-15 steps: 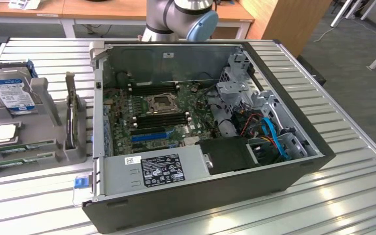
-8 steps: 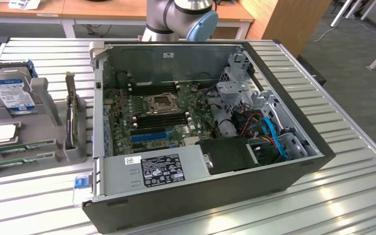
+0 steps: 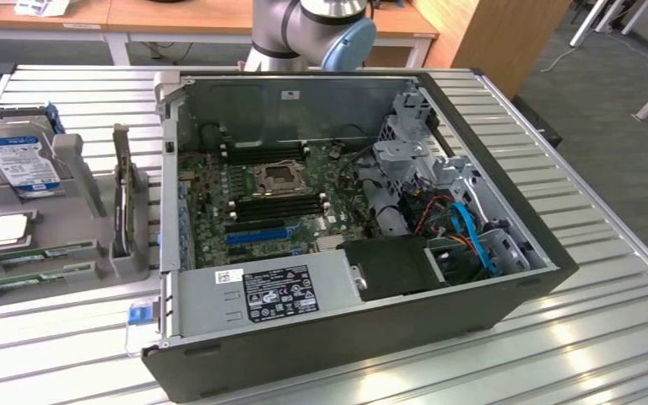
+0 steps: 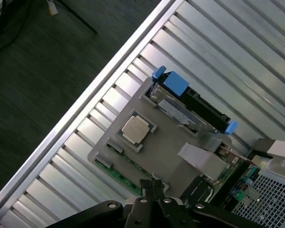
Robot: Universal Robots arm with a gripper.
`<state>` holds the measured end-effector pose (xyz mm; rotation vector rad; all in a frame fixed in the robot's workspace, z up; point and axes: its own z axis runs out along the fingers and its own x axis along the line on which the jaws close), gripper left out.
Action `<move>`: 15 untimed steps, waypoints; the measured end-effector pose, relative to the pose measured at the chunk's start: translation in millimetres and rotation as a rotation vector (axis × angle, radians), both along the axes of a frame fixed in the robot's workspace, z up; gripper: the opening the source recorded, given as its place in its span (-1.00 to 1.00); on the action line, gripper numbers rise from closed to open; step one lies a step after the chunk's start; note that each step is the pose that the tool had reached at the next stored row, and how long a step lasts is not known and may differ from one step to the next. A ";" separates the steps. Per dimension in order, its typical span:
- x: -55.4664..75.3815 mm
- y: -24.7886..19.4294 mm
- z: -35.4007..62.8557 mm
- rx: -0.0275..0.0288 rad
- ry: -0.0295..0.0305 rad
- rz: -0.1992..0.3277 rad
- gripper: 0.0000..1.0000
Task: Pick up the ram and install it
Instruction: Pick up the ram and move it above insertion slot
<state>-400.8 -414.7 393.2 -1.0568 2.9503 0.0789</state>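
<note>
The pincer (image 4: 152, 186) is closed down narrow, its two fingertips pressed together with nothing between them, and it hangs above the edge of a grey holder (image 3: 77, 253) that sits on the slatted metal desk (image 3: 594, 337). The ram (image 3: 26, 277) lies in a groove along the holder's outermost edge, in the corner of the desk at the exterior view's left, well apart from the motherboard (image 3: 267, 181). It is a thin green stick lying low in its groove. In the exterior view its long axis runs almost straight across, rising slightly toward the right, so that one end points at the wall of the open computer case (image 3: 414, 337) and the other runs out of frame. In the wrist view the same green strip (image 4: 116, 173) follows the holder's rim, and its end comes in close under the closed fingertips. A second green stick (image 3: 43, 251) lies parallel to it, one groove further in. Behind these on the holder lies a square silver processor chip (image 3: 7, 229), and beyond that a hard drive (image 3: 14, 156) with a blue label leans upright. Inside the case the motherboard's long black slots (image 3: 279, 205) run along the same direction as the ram. The robot arm (image 3: 307, 29) stands behind the case.
</note>
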 end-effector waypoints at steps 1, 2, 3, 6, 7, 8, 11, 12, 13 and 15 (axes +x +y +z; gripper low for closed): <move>0.0 0.0 0.0 -0.0001 -0.0001 0.019 -0.80; 0.0 0.0 0.0 -0.0001 0.0000 0.036 -0.80; 0.0 0.0 0.0 -0.0001 0.0000 0.054 -0.80; 0.0 0.0 0.0 -0.0001 0.0000 0.109 -0.80; 0.0 0.0 0.0 -0.0001 0.0000 0.127 -0.80; 0.0 0.0 0.0 -0.0001 -0.0001 0.146 -0.80; 0.0 0.0 0.0 -0.0001 0.0000 0.201 -0.80; 0.0 0.0 0.0 -0.0001 0.0000 0.218 -0.80; 0.0 0.0 -0.1 -0.0001 0.0000 0.237 -0.80; 0.0 0.0 0.0 -0.0001 0.0000 0.273 -0.80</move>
